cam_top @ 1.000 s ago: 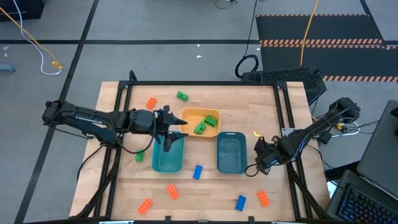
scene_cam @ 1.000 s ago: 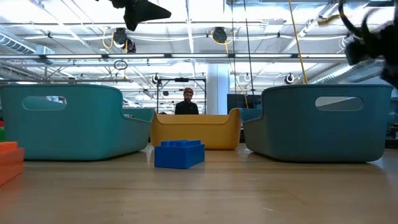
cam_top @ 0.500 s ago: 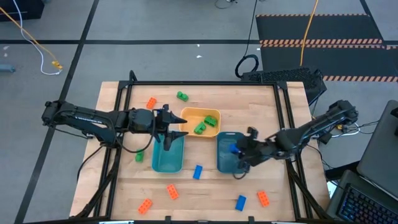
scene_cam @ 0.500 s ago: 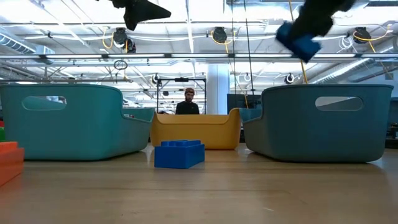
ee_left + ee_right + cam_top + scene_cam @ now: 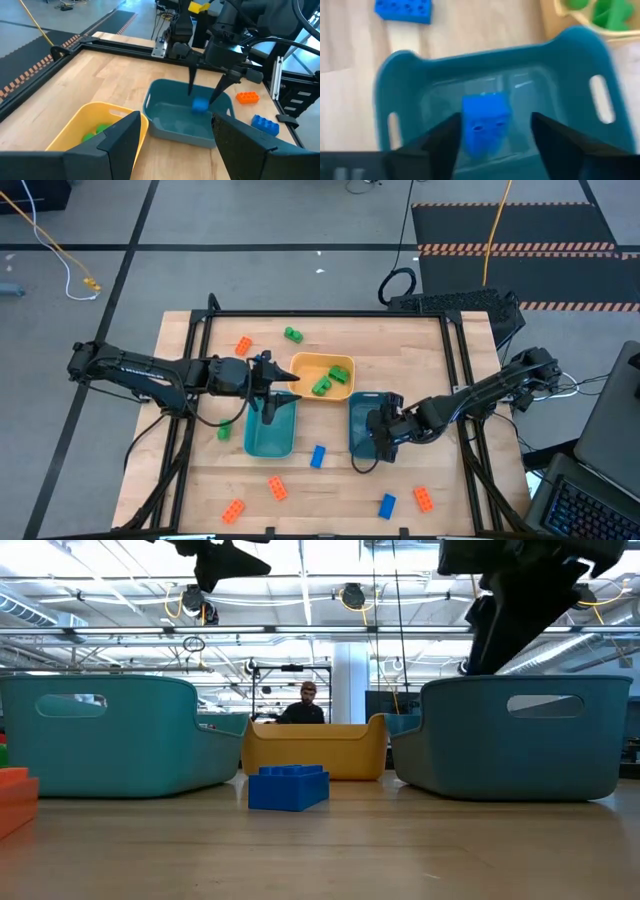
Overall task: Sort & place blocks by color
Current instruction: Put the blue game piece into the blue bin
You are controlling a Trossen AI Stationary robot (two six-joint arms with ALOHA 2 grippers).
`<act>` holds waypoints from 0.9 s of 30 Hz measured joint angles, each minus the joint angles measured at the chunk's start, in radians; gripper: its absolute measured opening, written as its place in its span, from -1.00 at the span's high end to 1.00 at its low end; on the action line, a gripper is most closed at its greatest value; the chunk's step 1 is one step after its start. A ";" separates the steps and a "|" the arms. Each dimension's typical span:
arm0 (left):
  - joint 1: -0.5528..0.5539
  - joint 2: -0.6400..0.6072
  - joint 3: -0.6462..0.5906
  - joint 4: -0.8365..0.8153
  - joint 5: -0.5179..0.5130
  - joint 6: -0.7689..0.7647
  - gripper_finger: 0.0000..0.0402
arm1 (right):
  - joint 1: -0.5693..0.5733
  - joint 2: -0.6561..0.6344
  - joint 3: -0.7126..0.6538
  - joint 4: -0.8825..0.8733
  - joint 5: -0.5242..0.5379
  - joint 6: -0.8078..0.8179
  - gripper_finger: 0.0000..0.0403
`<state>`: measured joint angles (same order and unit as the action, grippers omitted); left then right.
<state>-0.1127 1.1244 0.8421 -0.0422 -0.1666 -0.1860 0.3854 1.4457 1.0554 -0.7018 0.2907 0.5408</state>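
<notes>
My right gripper point(image 5: 375, 430) hangs open over the right teal bin point(image 5: 372, 402). A blue block point(image 5: 485, 125) is dropping between and below its spread fingers, into that bin and apart from both, as the left wrist view also shows the block point(image 5: 200, 104). My left gripper point(image 5: 275, 395) waits open above the left teal bin point(image 5: 270, 438). Two green blocks point(image 5: 322, 385) lie in the yellow bin point(image 5: 305, 362). Loose on the table lie orange blocks point(image 5: 243, 346) point(image 5: 277, 489) point(image 5: 424, 499), green blocks point(image 5: 292, 334) point(image 5: 224, 432) and blue blocks point(image 5: 318, 456) point(image 5: 387, 504).
The three bins stand close together at the table's middle. Another orange block point(image 5: 234, 510) lies near the near edge. In the low view a blue block point(image 5: 288, 787) sits in front of the bins, and a person point(image 5: 305, 705) shows in the room beyond the table.
My right gripper has carried a blue block from the table's right side leftward over the right teal bin and let it go. The block has left the fingers and is still dropping into the bin. My left arm has kept still.
</notes>
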 joint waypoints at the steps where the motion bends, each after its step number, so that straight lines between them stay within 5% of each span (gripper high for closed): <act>1: 0.000 0.000 0.000 0.000 0.000 0.000 -0.21 | -0.002 -0.004 0.000 0.000 0.006 -0.005 -0.30; 8: 0.000 0.000 0.000 0.000 0.000 0.004 -0.21 | -0.012 -0.067 0.000 0.001 -0.097 0.077 -0.68; 14: -0.001 0.000 0.000 -0.005 0.000 0.005 -0.21 | 0.070 -0.132 0.000 0.120 -0.236 0.183 -0.62; 20: 0.000 0.000 0.000 -0.008 0.000 0.007 -0.21 | 0.220 -0.099 0.001 0.202 -0.206 0.201 -0.54; 27: 0.000 0.001 0.000 0.015 -0.001 -0.019 -0.21 | 0.307 0.009 0.001 0.222 -0.188 -0.083 -0.53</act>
<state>-0.1127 1.1252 0.8421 -0.0267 -0.1680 -0.2052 0.6927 1.4542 1.0563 -0.4796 0.1028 0.4573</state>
